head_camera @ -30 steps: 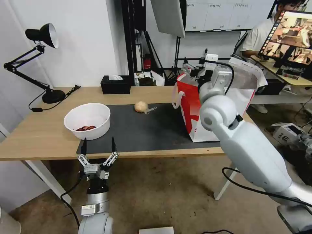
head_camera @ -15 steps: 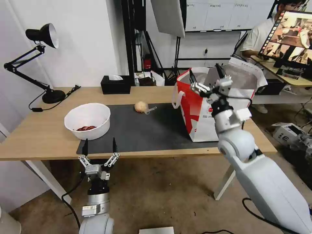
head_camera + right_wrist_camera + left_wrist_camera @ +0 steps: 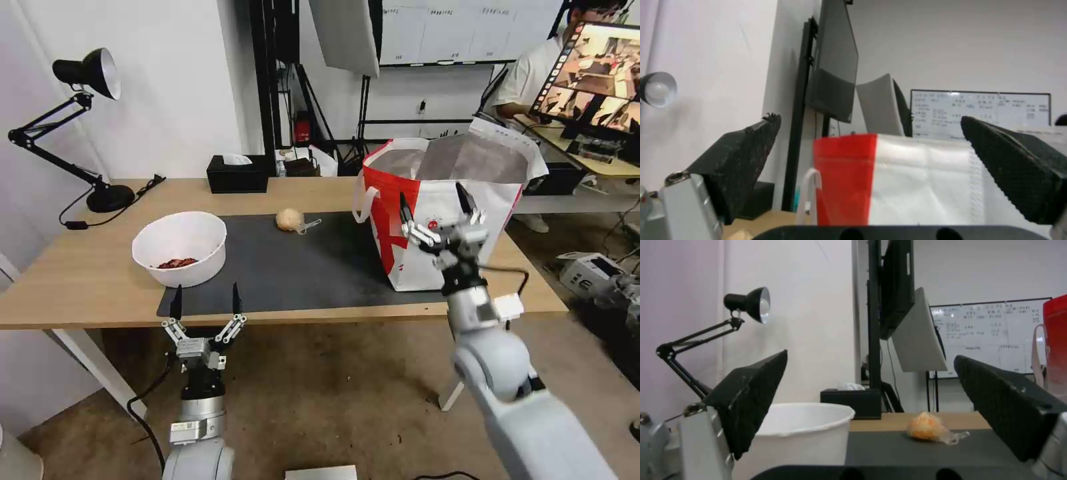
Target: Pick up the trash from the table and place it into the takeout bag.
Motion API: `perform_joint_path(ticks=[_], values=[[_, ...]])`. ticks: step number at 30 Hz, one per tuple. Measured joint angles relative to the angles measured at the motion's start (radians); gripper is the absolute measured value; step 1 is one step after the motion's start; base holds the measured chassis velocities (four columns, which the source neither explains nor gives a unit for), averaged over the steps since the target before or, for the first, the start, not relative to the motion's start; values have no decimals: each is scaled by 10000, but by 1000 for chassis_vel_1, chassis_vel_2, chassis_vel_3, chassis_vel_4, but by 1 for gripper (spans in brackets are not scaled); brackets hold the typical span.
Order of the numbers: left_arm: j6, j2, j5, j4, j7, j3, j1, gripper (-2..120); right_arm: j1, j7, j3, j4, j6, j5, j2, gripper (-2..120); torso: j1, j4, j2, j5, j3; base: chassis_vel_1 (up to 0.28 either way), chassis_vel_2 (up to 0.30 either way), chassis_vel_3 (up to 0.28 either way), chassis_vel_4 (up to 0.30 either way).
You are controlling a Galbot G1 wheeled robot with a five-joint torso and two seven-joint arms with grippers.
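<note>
- Spanning the scene: the long light-wood table (image 3: 80, 283), carrying a dark grey mat (image 3: 300, 267) under most of the work.
- Standing upright at the mat's right end: the takeout bag (image 3: 427, 220), mouth gaping and foil lining showing; contents hidden from the head view.
- Hanging in front of the bag's near face, above the table's front edge: the right gripper (image 3: 437, 210), fingers spread wide and holding nothing, judging by both the head and right wrist views.
- Sitting on the mat's left edge: the white bowl (image 3: 179, 248) with reddish scraps in the bottom, not yet collected.
- Waiting above the table's front edge, directly before the bowl: the left gripper (image 3: 204, 308), fingers splayed apart and empty.
- Resting near the mat's far edge, well apart from the bowl: the tan lump (image 3: 289, 219), with what is probably the knotted end of its clear plastic bag, though too faint to be sure.
- Appearing to fall between pickups, with neither arm carrying anything.
- Likely calling next for a reach over the table edge and a firm pinch on the bowl's rim, keeping it level so the scraps stay inside.
</note>
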Motion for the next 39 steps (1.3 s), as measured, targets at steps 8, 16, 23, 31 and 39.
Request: perform_joint_path(ticks=[8, 16, 23, 31, 39], values=[[-12, 114, 1, 83, 13, -69, 1, 100, -1228, -249, 502, 84, 1052, -838, 818, 100, 0, -1, -2, 0, 0, 0, 0, 0, 0], [-12, 130, 42, 93, 23, -57, 7, 100, -1693, -244, 606, -8, 1771, -1372, 1525, 100, 1, 0, -1, -1, 0, 0, 0, 0, 0], [29, 133, 44, 76, 25, -95, -5, 100, -2123, -226, 620, -167, 2119, -1670, 2081, 100, 0, -1, -1, 0, 0, 0, 0, 0, 0], [47, 161, 25, 77, 27, -162, -8, 100, -2323, -232, 545, -354, 2279, -1904, 2436, 100, 1, -1, -1, 0, 1, 0, 0, 0, 0], [62, 174, 13, 107, 27, -185, -37, 100, -2441, -286, 456, -505, 2370, -1940, 2523, 100, 1, -1, -1, 0, 1, 0, 0, 0, 0]])
